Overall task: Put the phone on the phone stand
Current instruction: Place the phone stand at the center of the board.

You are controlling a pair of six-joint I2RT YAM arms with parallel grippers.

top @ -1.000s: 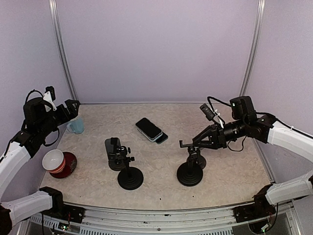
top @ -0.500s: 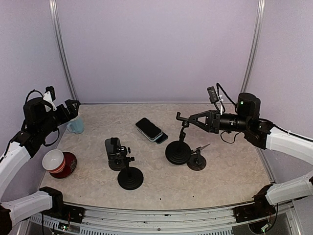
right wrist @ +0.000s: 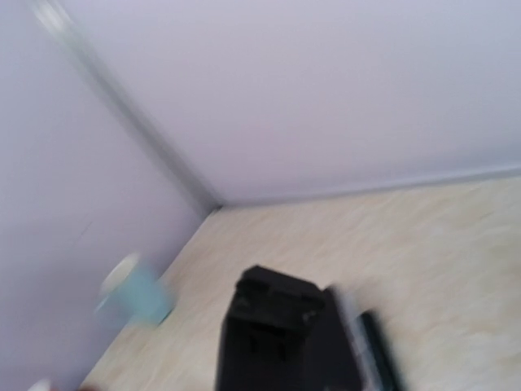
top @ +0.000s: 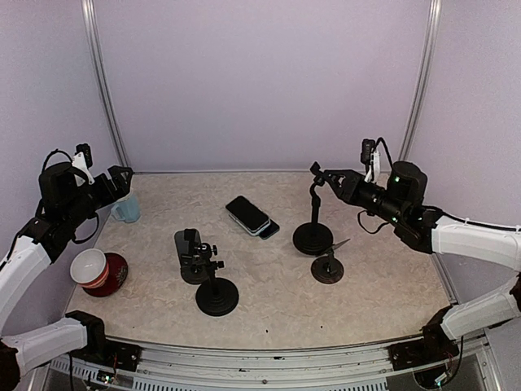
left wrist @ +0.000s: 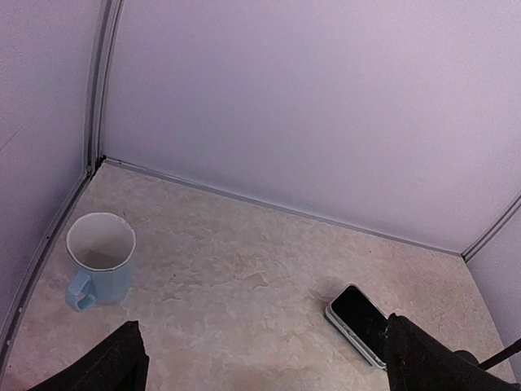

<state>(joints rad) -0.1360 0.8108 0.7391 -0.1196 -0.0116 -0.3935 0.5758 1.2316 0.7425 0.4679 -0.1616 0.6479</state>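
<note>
Two phones (top: 248, 214) lie stacked at the middle back of the table, the top one with a dark screen; the left wrist view shows them as the phone (left wrist: 356, 321) at lower right. My right gripper (top: 327, 177) is shut on the head of a black phone stand (top: 313, 236), whose round base is near the table to the right of the phones. In the blurred right wrist view the stand's head (right wrist: 277, 326) fills the bottom centre. My left gripper (top: 114, 186) hangs open and empty at the far left.
A second black stand (top: 216, 295) with a clamp head (top: 190, 244) is front centre. A small stand (top: 328, 269) sits right of centre. A blue mug (top: 126, 210) is at the back left, and a white bowl in a red bowl (top: 98, 270) at the left edge.
My right gripper has carried the phone stand from front right toward the back, first left, then right, to a spot beside the phones. The left arm has not moved.
</note>
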